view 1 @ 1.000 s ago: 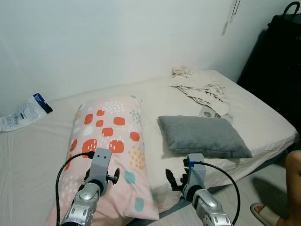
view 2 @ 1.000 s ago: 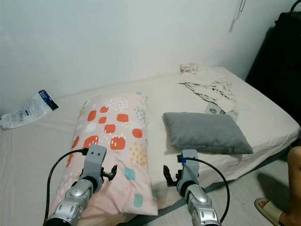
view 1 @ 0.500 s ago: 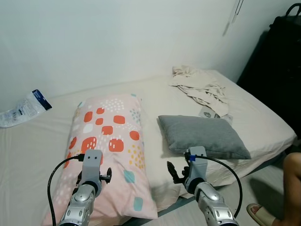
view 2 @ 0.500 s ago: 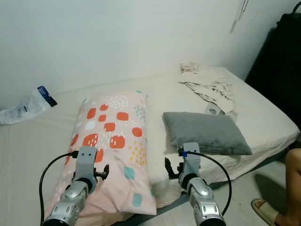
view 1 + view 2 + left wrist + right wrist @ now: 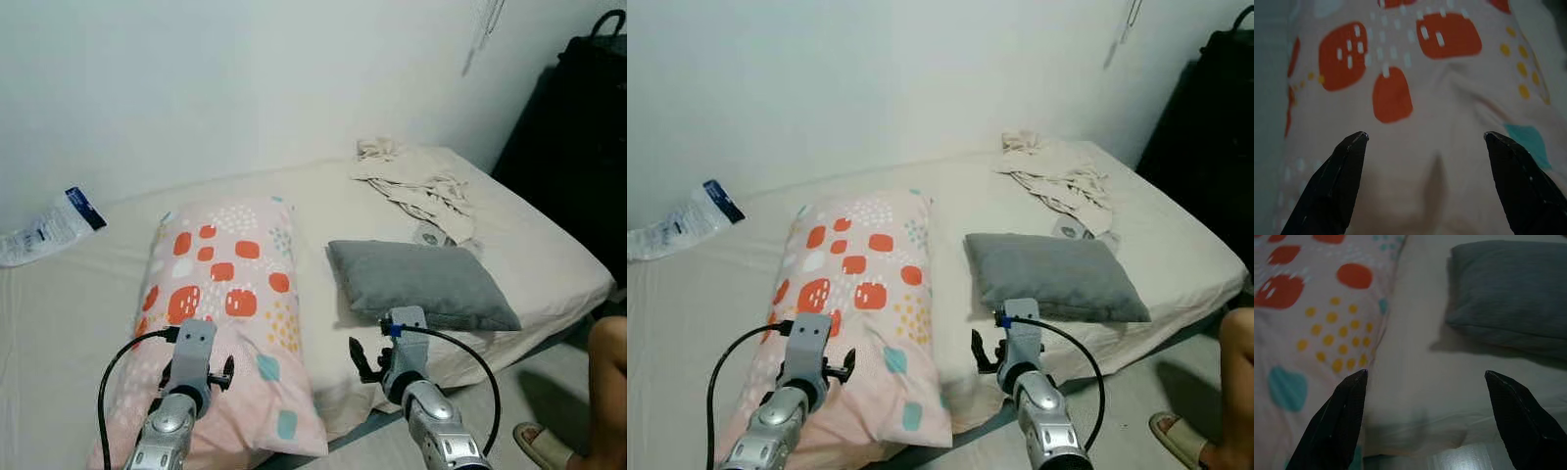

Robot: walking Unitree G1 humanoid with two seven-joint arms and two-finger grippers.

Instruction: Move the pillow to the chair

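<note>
Two pillows lie on the bed (image 5: 88, 304) in the left eye view: a long pink pillow (image 5: 230, 313) patterned with orange blocks, yellow dots and teal patches, reaching from near the wall to the near edge, and a smaller plain grey pillow (image 5: 421, 284) beside it toward the bed's right edge. Crumpled beige cloth (image 5: 416, 181) sits at the far right corner, and a white plastic packet (image 5: 49, 227) at the far left edge against the wall. The left gripper (image 5: 196, 377) hovers over the pink pillow's near end; the right gripper (image 5: 377, 360) hangs at the near edge between the pillows.

The left wrist view shows the left gripper's fingers (image 5: 1337, 181) spread wide above pink fabric, grasping nothing.

The right wrist view shows the right gripper's fingers (image 5: 1342, 416) likewise released, over bare sheet.
</note>
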